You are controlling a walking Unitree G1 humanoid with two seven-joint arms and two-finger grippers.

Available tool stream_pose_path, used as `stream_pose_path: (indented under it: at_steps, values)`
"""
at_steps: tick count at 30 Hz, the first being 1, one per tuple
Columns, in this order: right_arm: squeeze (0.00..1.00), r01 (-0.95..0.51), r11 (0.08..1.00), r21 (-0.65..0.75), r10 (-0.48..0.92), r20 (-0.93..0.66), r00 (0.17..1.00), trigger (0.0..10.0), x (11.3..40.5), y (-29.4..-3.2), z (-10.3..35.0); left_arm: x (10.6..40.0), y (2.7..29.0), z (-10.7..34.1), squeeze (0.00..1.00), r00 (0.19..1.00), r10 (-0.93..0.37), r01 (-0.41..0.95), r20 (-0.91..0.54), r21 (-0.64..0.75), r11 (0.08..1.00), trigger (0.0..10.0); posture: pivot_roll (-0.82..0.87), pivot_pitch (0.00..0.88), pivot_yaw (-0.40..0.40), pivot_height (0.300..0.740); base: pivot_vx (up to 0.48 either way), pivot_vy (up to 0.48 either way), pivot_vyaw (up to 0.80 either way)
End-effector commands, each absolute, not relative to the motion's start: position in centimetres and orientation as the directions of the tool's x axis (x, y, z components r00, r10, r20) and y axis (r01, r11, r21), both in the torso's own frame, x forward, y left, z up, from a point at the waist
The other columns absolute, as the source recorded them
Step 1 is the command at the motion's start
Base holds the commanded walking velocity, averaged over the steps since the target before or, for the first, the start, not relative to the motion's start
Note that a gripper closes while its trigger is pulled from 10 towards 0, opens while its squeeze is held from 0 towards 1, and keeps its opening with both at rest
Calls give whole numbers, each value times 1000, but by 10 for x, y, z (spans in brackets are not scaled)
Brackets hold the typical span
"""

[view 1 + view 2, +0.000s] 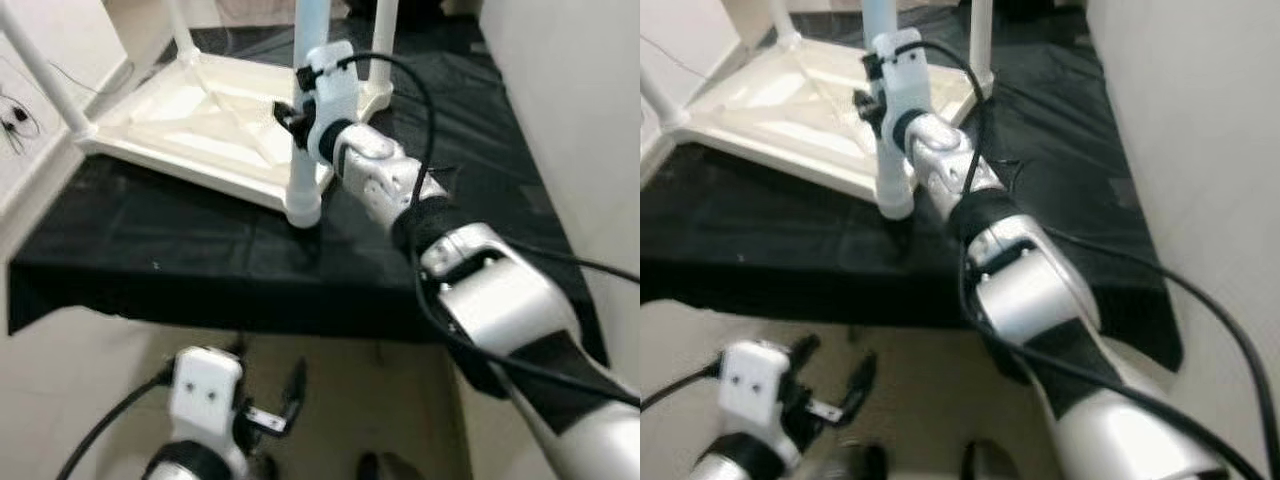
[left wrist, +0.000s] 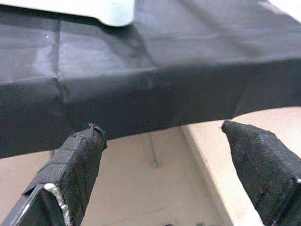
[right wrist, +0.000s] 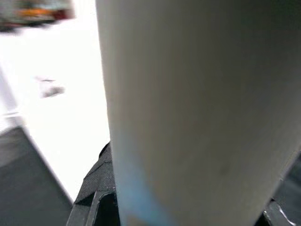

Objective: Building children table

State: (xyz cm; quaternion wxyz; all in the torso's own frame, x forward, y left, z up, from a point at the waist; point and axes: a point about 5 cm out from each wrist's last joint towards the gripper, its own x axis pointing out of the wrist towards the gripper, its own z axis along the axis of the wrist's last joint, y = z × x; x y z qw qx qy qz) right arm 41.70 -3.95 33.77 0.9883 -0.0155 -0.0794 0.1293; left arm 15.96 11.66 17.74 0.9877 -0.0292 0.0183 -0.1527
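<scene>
Left eye view | right claw [image 1: 296, 112] clenched on upright white leg [image 1: 303, 180] | upturned tabletop [image 1: 200, 120] beside it | left claw [image 1: 268, 395] released, idle below

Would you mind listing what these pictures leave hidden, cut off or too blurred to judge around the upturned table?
- White plastic table leg: its top is cut off by the upper edge of both eye views.
- Right tool: its black fingers are largely hidden behind its white housing and the leg, so the grip is unclear.
- White upturned tabletop: its far-left leg runs out of frame.
- Right wrist view: background behind the leg is blurred.
- Left tool: open, below the black cloth's edge.
</scene>
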Motion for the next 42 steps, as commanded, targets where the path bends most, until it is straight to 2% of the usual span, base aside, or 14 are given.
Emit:
stream_pose_path:
  at_steps: [1,3,11,12,13,14,21,29,32,37,38,39,40,42]
  values:
    - [0,-111,986,-126,100,-93,991,10000,423,-55,286,158,119,173,0,954,-293,290,-59,-59,955,10000,66,302,-40,734,0,0,0]
    - [0,-73,994,-78,64,-115,991,10000,422,-52,281,158,120,172,0,955,-291,288,-59,-57,956,10000,66,302,-40,734,0,0,0]
    - [0,83,988,-132,-94,-74,993,10000,420,-53,280,159,120,172,0,955,-290,287,-56,-56,956,10000,64,301,-42,734,0,0,0]
    - [0,227,971,-81,-233,-82,969,10000,417,-54,276,159,120,172,0,956,-287,284,-54,-56,957,10000,63,302,-43,734,0,0,0]
    - [0,227,971,-81,-233,-82,969,10000,417,-54,276,159,120,172,0,956,-287,284,-54,-56,957,10000,63,302,-43,734,0,0,0]
    - [0,324,946,-11,-323,-102,941,10000,414,-53,271,160,120,172,0,958,-283,280,-54,-54,959,10000,63,302,-43,734,0,0,0]
    - [0,508,861,25,-507,-35,861,10000,407,-57,267,163,118,171,0,961,-272,269,-46,-55,961,10000,73,288,-38,734,0,0,0]
    - [0,722,692,9,-721,40,692,10000,399,-68,276,165,112,170,0,964,-264,261,-42,-71,963,10000,101,270,-51,734,0,0,0]
    - [0,735,678,19,-735,29,678,10000,398,-66,279,165,111,169,0,963,-267,263,-43,-71,962,10000,106,264,-57,734,0,0,0]
    - [0,673,737,63,-673,-19,739,10000,399,-55,278,165,109,167,0,961,-271,267,-48,-69,961,10000,104,255,-62,734,0,0,0]
    - [0,634,769,82,-632,-48,773,10000,400,-51,276,164,110,167,0,962,-270,267,-48,-68,961,10000,104,255,-62,734,0,0,0]
    - [0,533,835,136,-529,-62,846,10000,403,-44,273,164,110,167,0,962,-268,265,-49,-64,962,10000,104,255,-62,734,0,0,0]
    - [0,533,835,136,-529,-62,846,10000,403,-44,273,164,110,167,0,962,-268,265,-49,-64,962,10000,104,255,-62,734,0,0,0]
    - [0,294,930,221,-298,-16,954,10000,405,-29,269,164,111,166,0,963,-264,261,-52,-59,963,10000,92,253,-61,734,0,0,0]
